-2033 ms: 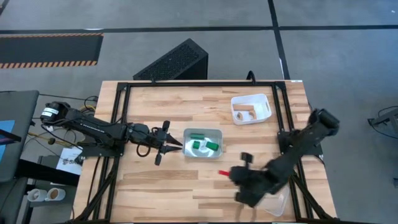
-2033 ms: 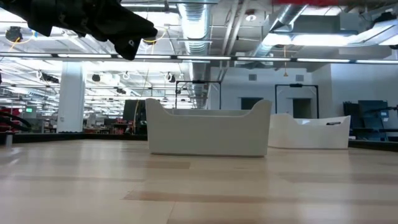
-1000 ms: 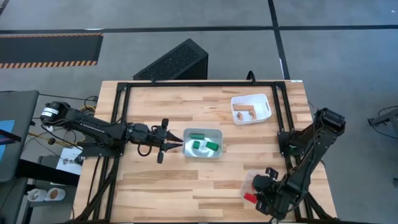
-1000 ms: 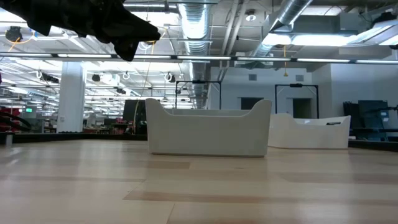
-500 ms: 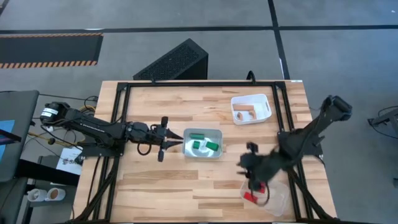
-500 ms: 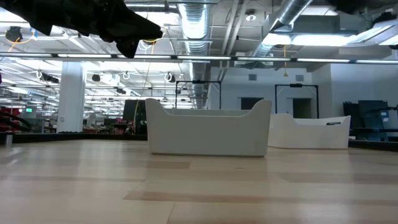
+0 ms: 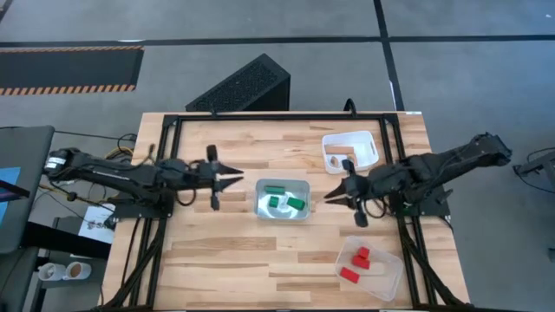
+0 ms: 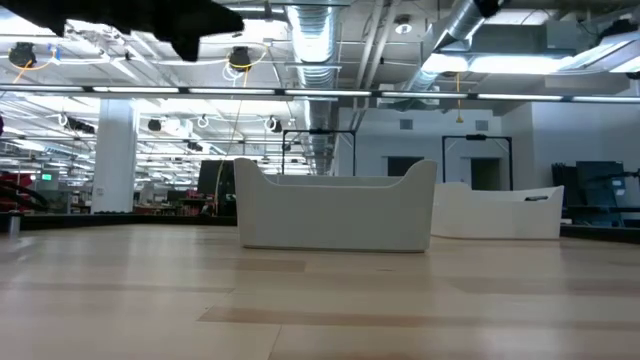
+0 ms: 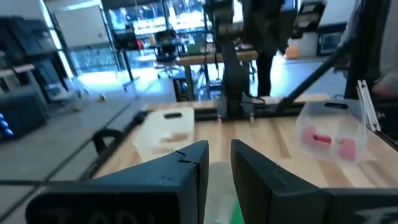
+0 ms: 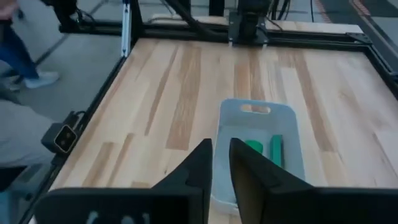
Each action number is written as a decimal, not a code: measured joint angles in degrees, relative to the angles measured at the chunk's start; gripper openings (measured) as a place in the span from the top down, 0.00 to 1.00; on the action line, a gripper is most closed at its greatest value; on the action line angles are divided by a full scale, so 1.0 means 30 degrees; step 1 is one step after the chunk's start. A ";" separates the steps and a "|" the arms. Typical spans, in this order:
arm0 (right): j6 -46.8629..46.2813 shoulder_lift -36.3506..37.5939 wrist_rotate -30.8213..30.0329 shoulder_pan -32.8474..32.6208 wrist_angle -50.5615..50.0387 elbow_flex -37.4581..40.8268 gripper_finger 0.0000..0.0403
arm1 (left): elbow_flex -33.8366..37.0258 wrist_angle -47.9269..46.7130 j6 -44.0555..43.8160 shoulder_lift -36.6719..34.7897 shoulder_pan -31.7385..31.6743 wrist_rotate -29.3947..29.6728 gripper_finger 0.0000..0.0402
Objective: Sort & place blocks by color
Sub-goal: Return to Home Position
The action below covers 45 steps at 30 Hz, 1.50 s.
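Grey concrete floor (image 7: 468, 78), hazard-striped mat (image 7: 69, 69) (orange-black), ceiling ducts (image 8: 310, 30)

We count three trays (image 7: 283, 199), three green blocks (image 7: 279, 201), three red blocks (image 7: 357, 262) and three wood blocks (image 7: 341, 152).

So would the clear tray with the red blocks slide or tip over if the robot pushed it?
Probably slide. The clear tray looks thin and light, sits low and wide on the smooth wooden table, so tipping seems unlikely. The red blocks lie loose inside and might shift.
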<state>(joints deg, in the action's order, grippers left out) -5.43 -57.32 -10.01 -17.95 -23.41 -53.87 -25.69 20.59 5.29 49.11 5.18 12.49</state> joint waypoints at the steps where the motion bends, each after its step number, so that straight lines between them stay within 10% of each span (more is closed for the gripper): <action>1: 0.0015 0.0468 0.0282 0.0350 0.0306 0.0482 0.82 | 0.0000 -0.0509 0.0155 -0.0799 -0.0078 -0.0008 0.87; 18: 0.0499 0.8453 0.0398 0.5272 0.8263 1.1128 0.84 | 0.0029 -0.8491 -0.1135 -0.7310 -0.0761 0.0913 0.87; 45: 0.1797 1.2133 0.2924 0.6165 1.1176 1.2131 0.84 | 0.5115 -0.7110 -0.2257 -1.6261 -0.0761 -0.0400 0.87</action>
<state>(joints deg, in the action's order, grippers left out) -0.04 -20.92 -1.24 0.55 10.12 -17.47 -10.35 -0.74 -1.48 0.33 2.90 11.29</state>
